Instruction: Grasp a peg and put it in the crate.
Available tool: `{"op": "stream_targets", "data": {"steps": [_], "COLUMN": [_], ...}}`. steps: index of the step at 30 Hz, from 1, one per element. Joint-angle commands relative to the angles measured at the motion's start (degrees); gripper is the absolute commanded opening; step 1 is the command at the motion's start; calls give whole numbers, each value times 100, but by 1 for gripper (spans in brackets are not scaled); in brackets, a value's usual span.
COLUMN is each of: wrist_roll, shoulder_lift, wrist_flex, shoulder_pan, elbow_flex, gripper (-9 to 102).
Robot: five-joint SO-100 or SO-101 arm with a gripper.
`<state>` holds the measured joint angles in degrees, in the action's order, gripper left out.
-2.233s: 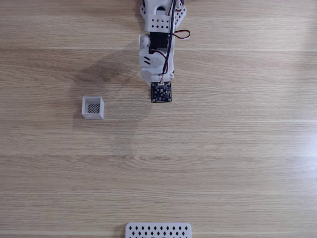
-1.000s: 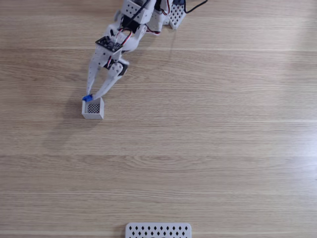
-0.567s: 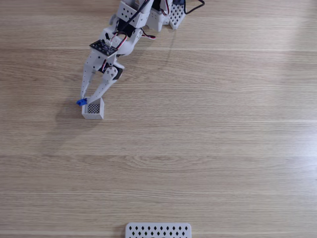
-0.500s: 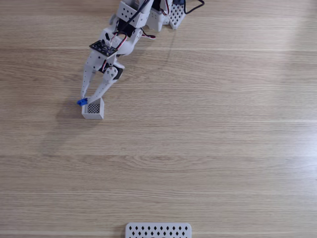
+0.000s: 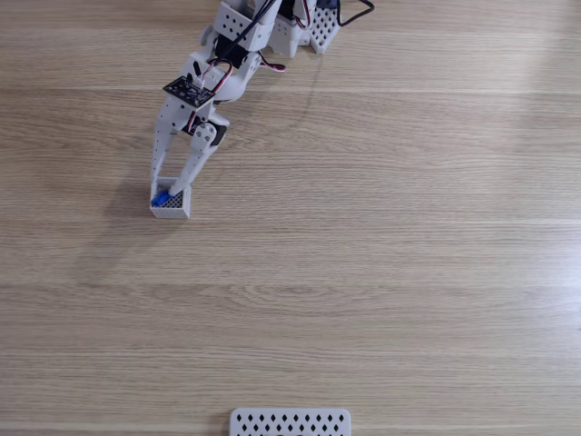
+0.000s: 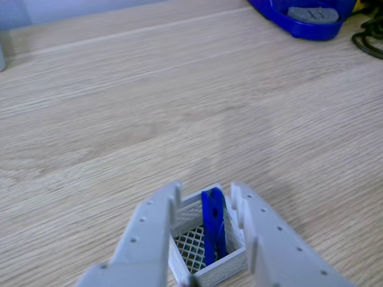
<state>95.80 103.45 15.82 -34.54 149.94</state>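
Other view, lower middle: the jaws [image 6: 206, 224] stand parted over the crate [image 6: 230, 264], the peg [image 6: 213, 222] upright inside, seemingly touching neither finger.

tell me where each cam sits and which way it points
Fixed view: high above, looking straight down on the wooden table; arm enters from the top edge, gripper over the crate.
Other view: close behind the gripper, looking forward and down between its fingers into the crate.
Shared: crate, blue peg, gripper, table.
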Motion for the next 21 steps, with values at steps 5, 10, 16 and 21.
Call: {"op": "stream_targets", "data": {"steps": [5,10,16,21], "wrist_roll": [26,26,18,18], "shoulder_lift": [176,246,677,765], "wrist_flex": [0,0,-18,-18], "shoulder_pan": [-62,-62,35,123], "elbow_flex": [-562,-589,-501,-501], "gripper": [8,-2,-1,-1]}}
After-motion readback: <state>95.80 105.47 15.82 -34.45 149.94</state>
